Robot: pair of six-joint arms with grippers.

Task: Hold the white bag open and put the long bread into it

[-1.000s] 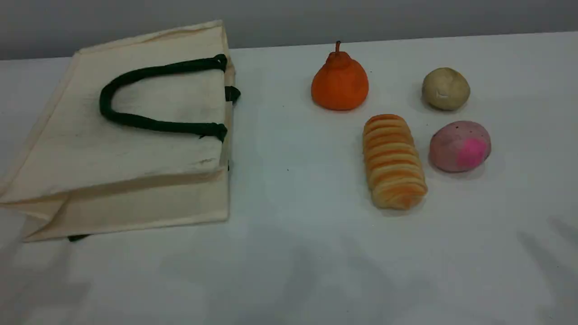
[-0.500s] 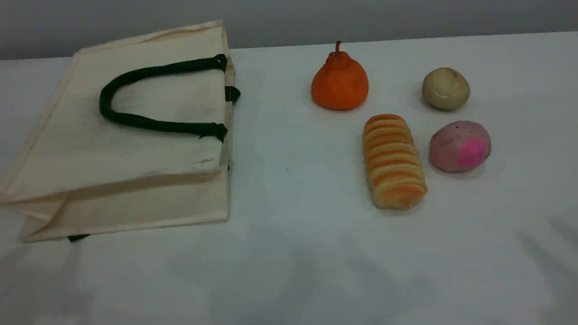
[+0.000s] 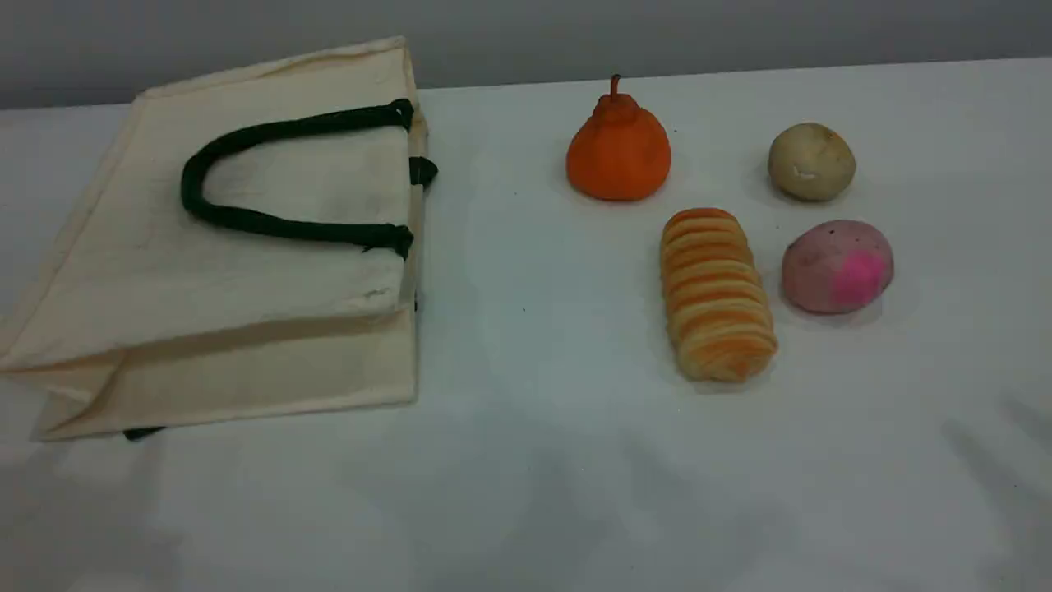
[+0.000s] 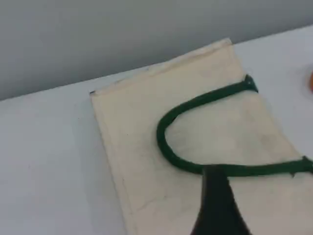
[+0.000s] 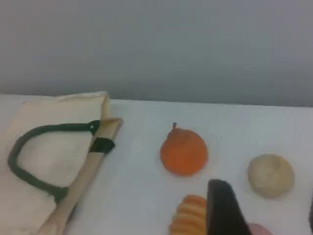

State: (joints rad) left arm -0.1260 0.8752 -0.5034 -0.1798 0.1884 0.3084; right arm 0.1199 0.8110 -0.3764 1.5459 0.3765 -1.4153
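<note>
1. The white bag (image 3: 246,271) lies flat on its side on the left half of the tabletop (image 3: 534,460). Its mouth edge faces right, toward the food. The upper green rope handle (image 3: 246,218) is folded back over the top panel. The mouth reads as nearly closed.
2. The long bread (image 3: 717,294) lies on the right half, well apart from the bag. It sits between the orange pear-shaped fruit (image 3: 618,152) and the pink-spotted bun (image 3: 837,265). The beige bun (image 3: 811,162) is further back.
3. Key relation: the bread's long axis runs near-to-far, roughly parallel to the bag's mouth edge. Judgement: it will likely need turning to go in end-first.
4. Neither arm shows in the scene view.
5. Left gripper (image 4: 217,205): one fingertip shows, above the bag with the handle loop (image 4: 195,103) just ahead of it. Jaws wide apart, nothing between them. This arm is the nearer one to the bag.
6. Right gripper (image 5: 225,210): one fingertip clearly shows, with the bread's far end (image 5: 188,218) just to its left. Cannot tell whether the jaws are apart or together. This arm is the nearer one to the bread.
7. Judgement: nothing has been grasped yet. The bag opening comes first, on the left side.
</note>
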